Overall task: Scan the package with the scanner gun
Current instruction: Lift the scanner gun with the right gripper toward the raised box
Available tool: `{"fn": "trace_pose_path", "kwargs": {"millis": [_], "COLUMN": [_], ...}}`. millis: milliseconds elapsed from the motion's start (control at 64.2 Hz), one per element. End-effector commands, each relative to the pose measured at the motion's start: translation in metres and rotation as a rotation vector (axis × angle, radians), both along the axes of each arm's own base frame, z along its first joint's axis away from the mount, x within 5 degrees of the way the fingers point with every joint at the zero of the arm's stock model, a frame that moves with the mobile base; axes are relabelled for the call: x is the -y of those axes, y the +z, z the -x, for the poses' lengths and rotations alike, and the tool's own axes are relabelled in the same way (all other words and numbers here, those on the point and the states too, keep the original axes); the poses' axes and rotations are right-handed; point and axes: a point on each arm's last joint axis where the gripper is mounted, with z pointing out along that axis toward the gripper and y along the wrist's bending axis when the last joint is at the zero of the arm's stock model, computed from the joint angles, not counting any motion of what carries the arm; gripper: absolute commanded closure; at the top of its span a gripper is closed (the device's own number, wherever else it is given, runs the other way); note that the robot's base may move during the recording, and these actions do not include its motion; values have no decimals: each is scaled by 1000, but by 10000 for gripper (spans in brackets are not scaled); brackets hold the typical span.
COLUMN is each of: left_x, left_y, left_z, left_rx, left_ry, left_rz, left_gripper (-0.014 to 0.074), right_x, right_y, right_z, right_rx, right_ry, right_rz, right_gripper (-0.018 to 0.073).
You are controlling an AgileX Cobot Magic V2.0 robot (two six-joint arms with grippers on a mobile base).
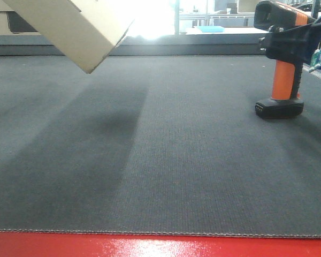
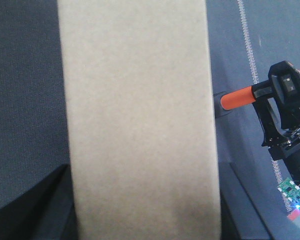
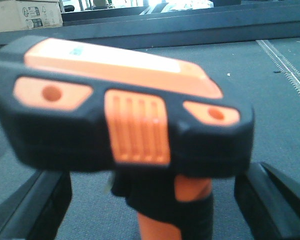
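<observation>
The front view alone shows height. The package (image 1: pixel 69 27) hangs tilted at the far left, clear of the worktop (image 1: pixel 166 160), with one corner pointing down. The scanner (image 1: pixel 282 80) stands upright at the far right, and its black base seems to rest on the grey mat. The right gripper (image 1: pixel 283 47) is open around the neck, just under the head. A red edge (image 1: pixel 160 246) runs along the near side.

The left wrist view shows what holds the package. A plain brown face fills the middle of that view and hides the worktop behind it. The left gripper (image 2: pixel 145 215) is clamped on it, with a dark finger (image 2: pixel 37 205) showing at each lower side. No label or slot shows on this face. To the right, apart from the package, this view also shows the scanner from above, with a green circuit board (image 2: pixel 292 192) near the arm that reaches for it. A white stitched line (image 2: pixel 250 45) crosses the mat there.

The right wrist view is mostly the scanner's head, close and blurred, orange on black. It blocks most of the gripper, and only the dark fingers (image 3: pixel 32 210) at the lower corners and a bit of orange handle show. A printed cardboard box (image 3: pixel 25 15) sits at the far left.
</observation>
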Motion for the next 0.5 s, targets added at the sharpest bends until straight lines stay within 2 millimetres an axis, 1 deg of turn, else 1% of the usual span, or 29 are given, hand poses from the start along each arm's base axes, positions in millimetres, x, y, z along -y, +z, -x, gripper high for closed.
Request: {"fn": "trace_pose_path", "kwargs": {"millis": [0, 125, 483], "left_x": [2, 2, 2], "left_y": [9, 9, 9], "left_z": [3, 3, 3], "left_rx": [29, 29, 29], "left_ry": [-2, -2, -2], "left_rz": [24, 24, 24], "left_gripper": [707, 707, 707], "right_x": [5, 10, 8], "right_y": [2, 3, 12], "right_z": [-1, -2, -10], "right_rx": [16, 20, 40], "right_ry": [-20, -34, -24], "right_rz": [-2, -2, -1], "right_gripper": [-9, -9, -9]}}
